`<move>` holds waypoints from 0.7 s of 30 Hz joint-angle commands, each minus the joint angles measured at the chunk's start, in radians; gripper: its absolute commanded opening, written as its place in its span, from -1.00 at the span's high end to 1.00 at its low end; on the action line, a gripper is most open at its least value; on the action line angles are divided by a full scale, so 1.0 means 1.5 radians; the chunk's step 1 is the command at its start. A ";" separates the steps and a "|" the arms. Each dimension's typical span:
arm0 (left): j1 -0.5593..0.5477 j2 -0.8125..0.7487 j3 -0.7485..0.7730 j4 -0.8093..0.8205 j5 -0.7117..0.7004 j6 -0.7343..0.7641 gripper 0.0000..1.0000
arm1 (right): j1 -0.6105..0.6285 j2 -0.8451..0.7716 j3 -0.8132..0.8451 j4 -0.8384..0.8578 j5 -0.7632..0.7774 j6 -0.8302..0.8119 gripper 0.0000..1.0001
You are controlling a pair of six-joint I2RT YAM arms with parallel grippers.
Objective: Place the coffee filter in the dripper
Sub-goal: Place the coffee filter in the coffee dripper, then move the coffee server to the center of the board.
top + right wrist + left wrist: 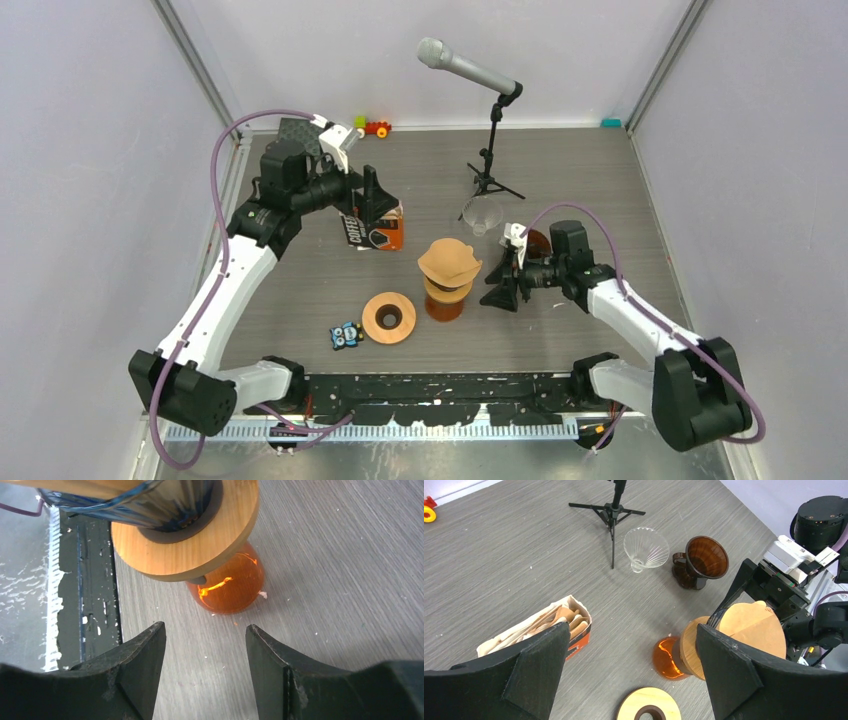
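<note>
A brown paper coffee filter [449, 258] sits in the glass dripper with a wooden collar [448, 287] on top of an amber carafe [444, 306]. It also shows in the left wrist view [751, 627]. My right gripper [497, 285] is open and empty, held above the table just right of the carafe [227, 587], at about the height of the wooden collar [200, 545]. My left gripper [365, 205] is open and empty, raised over the orange box of filters [380, 232], which shows below it in the left wrist view [544, 625].
A wooden ring [389, 318] lies left of the carafe, with a small blue toy [346, 336] beside it. A clear glass dripper [483, 215] and a brown dripper [704, 560] stand behind. A microphone stand [490, 165] is at the back, and small toys [372, 126] at the far edge.
</note>
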 commanded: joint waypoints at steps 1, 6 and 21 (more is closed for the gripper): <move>0.009 0.004 0.018 0.030 0.002 0.006 -0.99 | 0.013 0.051 0.006 0.119 -0.032 -0.029 -0.29; 0.010 0.005 0.012 0.035 0.001 0.009 -0.99 | 0.025 0.109 -0.008 0.200 -0.032 -0.025 -0.29; 0.012 0.021 0.011 0.041 -0.012 0.009 -0.99 | 0.103 0.198 -0.069 0.510 0.017 0.129 -0.17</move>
